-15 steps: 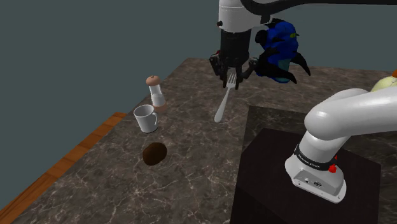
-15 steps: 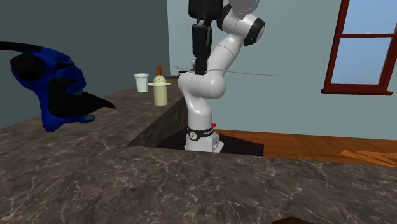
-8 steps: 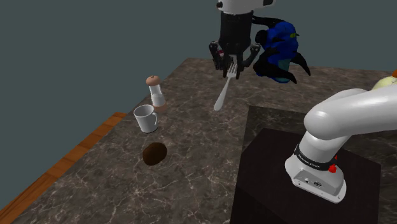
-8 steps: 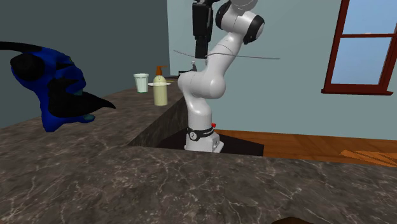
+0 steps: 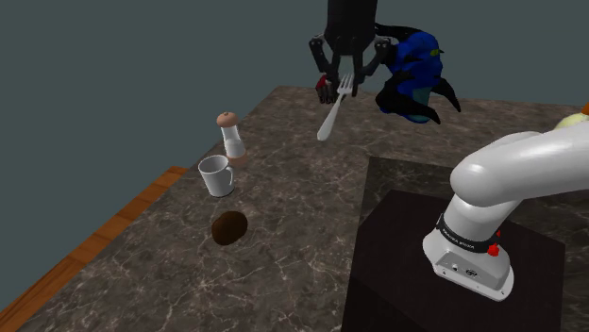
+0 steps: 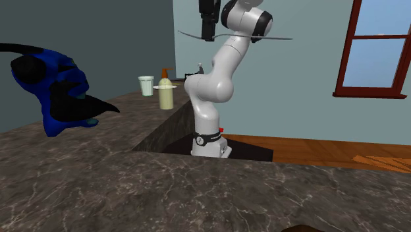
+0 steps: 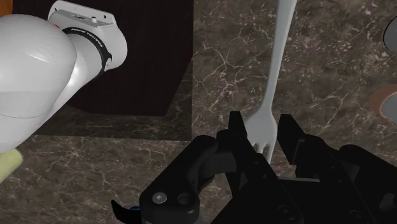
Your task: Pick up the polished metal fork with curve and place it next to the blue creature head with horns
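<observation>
A pale metal fork (image 5: 330, 118) hangs well above the dark marble counter (image 5: 283, 217), my gripper (image 5: 342, 83) shut on its tine end and the handle slanting down. In the wrist view the fork (image 7: 280, 57) runs away from the gripper (image 7: 262, 132), clasped between both fingers (image 7: 236, 129). The blue creature head with black horns (image 5: 412, 71) stands on the counter just beyond the gripper, toward the shoulder view's right. In the second exterior view the head (image 6: 58, 86) is near on the left, and the fork (image 6: 263, 37) is a thin line held high by the gripper (image 6: 208, 31).
A salt shaker (image 5: 229, 135), a white mug (image 5: 216, 175) and a brown lump (image 5: 229, 227) sit on the counter at the shoulder view's left. The dark stand (image 5: 444, 273) fills a recess at lower right. A yellowish object (image 5: 574, 123) peeks in at the right edge.
The gripper has risen steadily with the fork in it, carrying it higher above the counter. Nothing else has moved.
</observation>
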Controlling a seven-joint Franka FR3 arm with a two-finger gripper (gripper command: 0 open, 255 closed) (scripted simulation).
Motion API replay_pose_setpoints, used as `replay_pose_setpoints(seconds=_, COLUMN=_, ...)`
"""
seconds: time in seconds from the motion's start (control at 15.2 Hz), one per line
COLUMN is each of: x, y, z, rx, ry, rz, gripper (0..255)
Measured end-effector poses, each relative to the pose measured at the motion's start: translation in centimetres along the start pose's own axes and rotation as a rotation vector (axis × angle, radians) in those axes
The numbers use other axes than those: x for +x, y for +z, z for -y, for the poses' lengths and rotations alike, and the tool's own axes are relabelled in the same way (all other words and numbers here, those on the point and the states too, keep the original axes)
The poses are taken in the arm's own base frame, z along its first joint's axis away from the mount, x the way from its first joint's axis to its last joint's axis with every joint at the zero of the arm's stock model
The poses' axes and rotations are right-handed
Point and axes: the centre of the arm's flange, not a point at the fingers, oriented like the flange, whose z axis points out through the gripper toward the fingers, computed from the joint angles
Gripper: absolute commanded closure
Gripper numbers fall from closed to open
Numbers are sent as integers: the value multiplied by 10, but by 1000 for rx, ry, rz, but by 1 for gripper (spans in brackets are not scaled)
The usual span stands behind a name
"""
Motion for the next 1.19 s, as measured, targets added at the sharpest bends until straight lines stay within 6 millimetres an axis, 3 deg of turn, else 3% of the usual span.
replay_pose_setpoints(seconds=1.19, x=11, y=-90, z=-5, rx=0, ry=1, rz=0, gripper=255)
